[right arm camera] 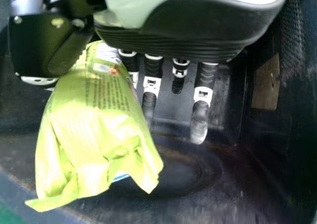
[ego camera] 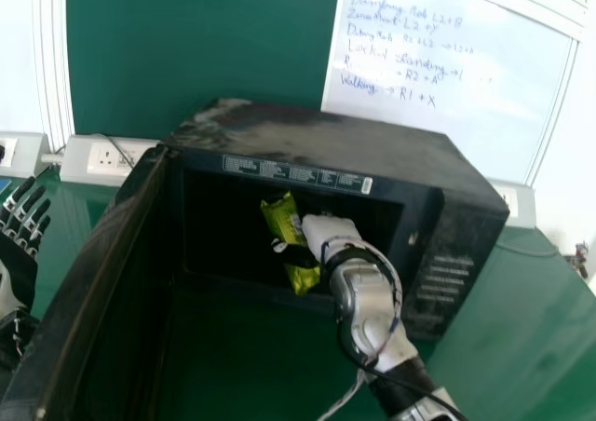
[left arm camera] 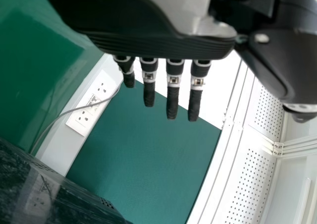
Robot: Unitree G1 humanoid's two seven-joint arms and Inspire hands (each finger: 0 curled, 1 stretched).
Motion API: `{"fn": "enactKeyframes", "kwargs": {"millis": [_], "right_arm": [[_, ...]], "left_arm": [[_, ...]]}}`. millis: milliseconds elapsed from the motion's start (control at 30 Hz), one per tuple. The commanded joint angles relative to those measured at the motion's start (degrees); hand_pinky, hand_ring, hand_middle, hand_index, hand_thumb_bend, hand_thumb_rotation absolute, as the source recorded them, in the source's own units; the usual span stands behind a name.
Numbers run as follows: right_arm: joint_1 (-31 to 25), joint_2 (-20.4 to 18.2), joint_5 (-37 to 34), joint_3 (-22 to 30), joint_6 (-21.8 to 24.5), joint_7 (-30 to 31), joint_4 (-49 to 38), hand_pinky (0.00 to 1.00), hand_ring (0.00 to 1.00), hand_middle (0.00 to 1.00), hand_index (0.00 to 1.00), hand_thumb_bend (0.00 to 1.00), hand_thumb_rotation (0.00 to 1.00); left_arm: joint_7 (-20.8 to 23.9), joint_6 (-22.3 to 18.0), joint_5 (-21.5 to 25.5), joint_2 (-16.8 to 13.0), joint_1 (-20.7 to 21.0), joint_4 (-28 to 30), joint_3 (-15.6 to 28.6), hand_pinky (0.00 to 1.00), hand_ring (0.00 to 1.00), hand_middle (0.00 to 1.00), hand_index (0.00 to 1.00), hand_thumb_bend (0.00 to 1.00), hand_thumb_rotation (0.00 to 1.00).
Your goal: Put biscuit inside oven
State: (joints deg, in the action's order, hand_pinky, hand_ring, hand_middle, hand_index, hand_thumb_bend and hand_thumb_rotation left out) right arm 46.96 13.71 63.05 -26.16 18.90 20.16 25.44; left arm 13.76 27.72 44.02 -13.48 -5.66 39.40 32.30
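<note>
My right hand (ego camera: 331, 231) is at the open front of the black oven (ego camera: 326, 142), holding the green biscuit packet (ego camera: 280, 218) upright with a slight tilt in front of the dark cavity. In the right wrist view, the biscuit packet (right arm camera: 94, 130) is pinched between the thumb and fingers of my right hand (right arm camera: 198, 30), above the oven's dark floor (right arm camera: 223, 164). The thumb's tip is hidden behind the packet. My left hand (ego camera: 17, 270) is beyond the oven door at the far left; the left wrist view has this left hand (left arm camera: 133, 26) with straight fingers.
The oven door (ego camera: 84, 281) stands wide open on the left, between my left hand and the cavity. Wall sockets (ego camera: 110, 158) and a cable are behind it. A whiteboard (ego camera: 447, 86) stands at the back. The green table (ego camera: 521, 309) extends to the right of the oven.
</note>
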Motion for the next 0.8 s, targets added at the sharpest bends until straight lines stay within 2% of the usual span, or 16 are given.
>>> {"fn": "enactKeyframes", "kwargs": {"millis": [0, 67, 267, 333, 433, 567, 767], "right_arm": [[2.53, 0.36, -1.33, -0.11, -0.23, -2.44, 1.50, 0.27, 0.39, 0.49, 0.53, 0.51, 0.00], [3.11, 0.11, -2.27, 0.07, -0.16, -3.49, 2.58, 0.27, 0.38, 0.48, 0.55, 0.51, 0.00], [4.55, 0.37, -4.78, -0.26, -1.67, -7.28, 5.73, 0.40, 0.42, 0.49, 0.53, 0.52, 0.00], [5.24, 0.43, -5.53, -0.38, -2.42, -8.52, 7.24, 0.41, 0.43, 0.50, 0.51, 0.52, 0.00], [6.36, 0.31, -6.36, -0.54, -3.00, -9.73, 9.12, 0.49, 0.45, 0.52, 0.48, 0.52, 0.00], [7.52, 0.35, -7.11, -1.12, -4.50, -13.26, 11.82, 0.39, 0.42, 0.52, 0.51, 0.52, 0.00], [9.82, -0.23, -8.06, -2.03, -5.12, -15.75, 16.12, 0.36, 0.42, 0.53, 0.50, 0.51, 0.00]], "left_arm": [[0.35, -0.37, 0.54, 0.52, 0.25, -0.11, 0.00, 1.00, 0.93, 0.87, 0.82, 0.18, 0.92], [0.38, -0.37, 0.66, 0.57, 0.18, -0.01, 0.00, 1.00, 0.93, 0.86, 0.82, 0.18, 0.90], [-0.40, -0.72, 0.60, 0.51, -0.21, -0.15, 0.09, 1.00, 0.96, 0.89, 0.82, 0.19, 0.85], [-0.55, -0.76, 0.23, 0.41, -0.29, -0.27, 0.08, 1.00, 0.95, 0.88, 0.82, 0.19, 0.88], [-0.18, -0.51, 0.41, 0.52, -0.29, -0.11, 0.18, 1.00, 0.96, 0.89, 0.83, 0.19, 0.89], [-0.51, -0.59, 0.32, 0.34, -0.44, -0.36, 0.27, 1.00, 0.97, 0.90, 0.83, 0.20, 0.86], [-0.85, -1.23, 0.06, 0.56, -0.59, -0.50, 0.37, 1.00, 0.95, 0.89, 0.83, 0.20, 0.82]]}}
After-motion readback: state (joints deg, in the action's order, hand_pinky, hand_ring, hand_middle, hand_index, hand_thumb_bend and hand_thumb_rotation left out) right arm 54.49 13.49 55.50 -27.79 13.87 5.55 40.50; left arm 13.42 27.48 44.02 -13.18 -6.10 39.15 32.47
